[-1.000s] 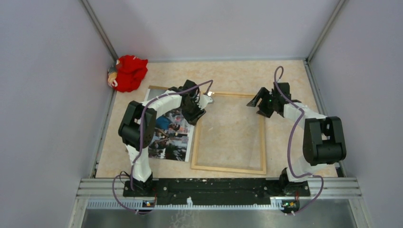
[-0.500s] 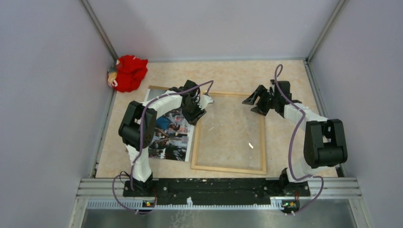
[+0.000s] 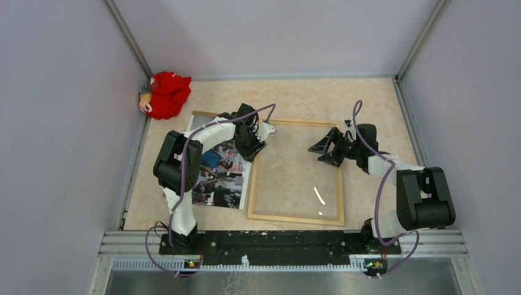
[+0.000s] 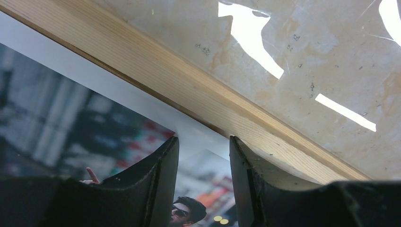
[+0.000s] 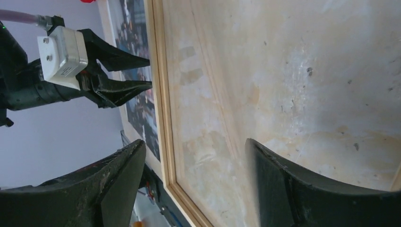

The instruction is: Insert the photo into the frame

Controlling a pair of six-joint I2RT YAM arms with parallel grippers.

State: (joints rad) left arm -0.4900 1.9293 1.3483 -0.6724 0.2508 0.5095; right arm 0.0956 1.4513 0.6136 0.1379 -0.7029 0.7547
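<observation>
The photo point(image 3: 218, 178) lies flat just left of the frame point(image 3: 297, 218), touching its left side, where the left gripper point(image 4: 203, 142) hangs half open and empty (its white label point(image 5: 64, 52) too small to read), the right gripper point(image 5: 195, 144) gaping empty over the pane point(image 3: 301, 178)

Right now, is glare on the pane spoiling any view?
Top view: two small white streaks on the pane, toward its near right corner only. Left wrist: big bright reflections on it, photo blurred. Right wrist: no bright glare.
</observation>
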